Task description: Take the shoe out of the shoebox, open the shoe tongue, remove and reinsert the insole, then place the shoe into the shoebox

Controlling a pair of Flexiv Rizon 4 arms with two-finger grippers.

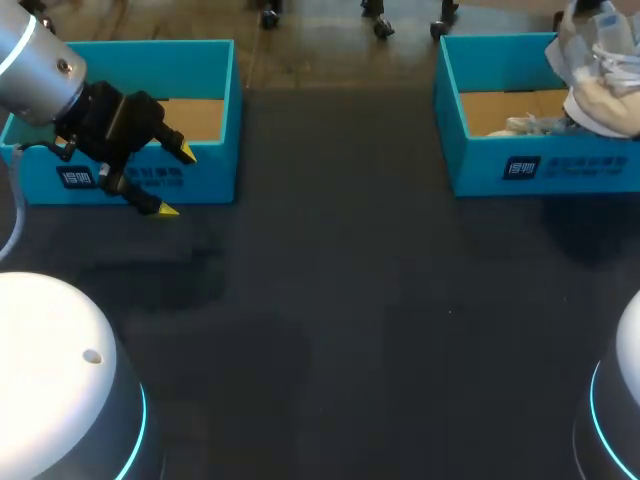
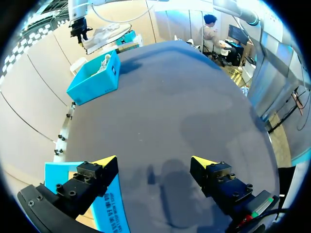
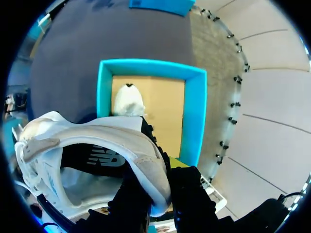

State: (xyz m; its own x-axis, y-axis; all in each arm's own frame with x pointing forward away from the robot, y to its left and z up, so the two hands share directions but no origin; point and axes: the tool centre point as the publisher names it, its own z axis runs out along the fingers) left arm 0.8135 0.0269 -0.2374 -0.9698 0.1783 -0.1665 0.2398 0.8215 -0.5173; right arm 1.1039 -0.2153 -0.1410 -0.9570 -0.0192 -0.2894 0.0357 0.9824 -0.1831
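The right gripper [image 3: 160, 190] is clamped on the shoe [image 3: 92, 150]. Its two dark fingers [image 3: 193, 194] pinch the padded heel rim from either side, and the rest of the shoe sticks out ahead of them and to one side. The shoe is white and grey with a dark lining. It hangs in the air, clear of the table [image 1: 340, 300], over the open blue shoebox [image 3: 193, 116]. From the right wrist the box's brown floor shows directly under the shoe, with the other white shoe [image 3: 128, 99] lying on it near one wall. In the head view the shoe [image 1: 600, 65] sits above the far right corner of the shoebox [image 1: 540, 165], and the other shoe shows inside. The left wrist view sees the same pair from across the table: the shoe [image 2: 104, 35] is lifted above the shoebox [image 2: 95, 80].

The left gripper [image 1: 172, 182] is well apart from the shoe, on the other side of the table. Its yellow-tipped fingers [image 2: 108, 162] are spread wide with nothing between them, over bare table. It hovers at the front wall of a second blue box [image 1: 205, 110], and one finger is right beside that wall in its own wrist view [image 2: 109, 213].
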